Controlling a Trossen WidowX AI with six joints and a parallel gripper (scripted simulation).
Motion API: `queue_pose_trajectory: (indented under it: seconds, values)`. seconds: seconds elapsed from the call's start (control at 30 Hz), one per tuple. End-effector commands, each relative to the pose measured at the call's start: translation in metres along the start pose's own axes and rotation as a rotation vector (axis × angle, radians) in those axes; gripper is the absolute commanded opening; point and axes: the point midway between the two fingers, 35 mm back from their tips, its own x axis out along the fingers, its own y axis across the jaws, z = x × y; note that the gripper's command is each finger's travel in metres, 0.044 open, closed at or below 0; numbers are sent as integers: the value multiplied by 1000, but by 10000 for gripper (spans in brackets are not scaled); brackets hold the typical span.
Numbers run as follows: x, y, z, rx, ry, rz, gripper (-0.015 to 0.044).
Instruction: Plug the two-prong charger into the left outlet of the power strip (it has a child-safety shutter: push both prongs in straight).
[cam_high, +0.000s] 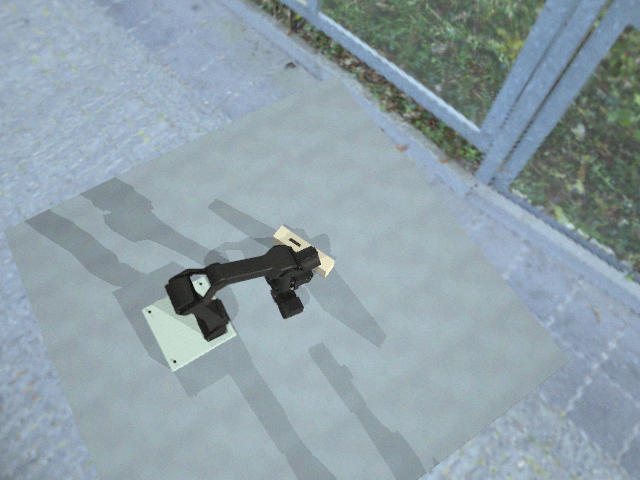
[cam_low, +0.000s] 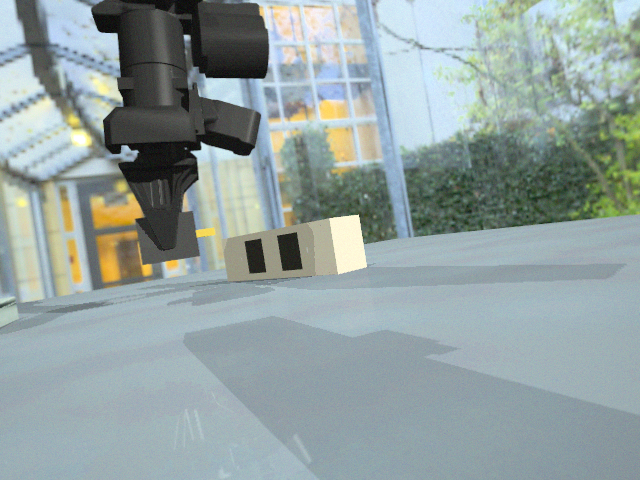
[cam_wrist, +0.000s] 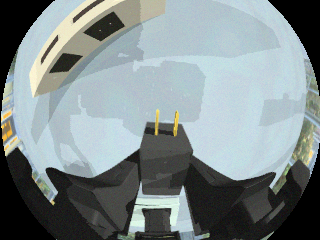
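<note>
My gripper (cam_low: 166, 244) (cam_wrist: 162, 153) is shut on the dark charger (cam_low: 187, 237) (cam_wrist: 165, 156) and holds it above the table. Two yellow prongs (cam_low: 205, 233) (cam_wrist: 157, 123) stick out sideways from it; in the wrist view they point up the picture, apart from the strip. The beige power strip (cam_high: 283, 235) (cam_low: 351, 245) (cam_wrist: 83, 45) lies at the upper left of the wrist view, at an angle to the prongs. Two dark outlets show on its face in the exterior view, a left one (cam_low: 255, 256) and a right one (cam_low: 290, 251). The arm hides the gripper and part of the strip in the top view.
The arm (cam_high: 242, 270) reaches from its pale base plate (cam_high: 178, 343) to the strip. The dark camera housing (cam_low: 232, 124) juts out beside the gripper above the strip. Large shadows cross the grey table top (cam_high: 439, 289).
</note>
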Motion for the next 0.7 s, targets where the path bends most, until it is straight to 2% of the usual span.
queue_pose_trajectory:
  seconds: [0.0,0.67]
  values:
    - [5,7,1,-57,9,-8,0]
    - [18,40,4,-291,6,-20,0]
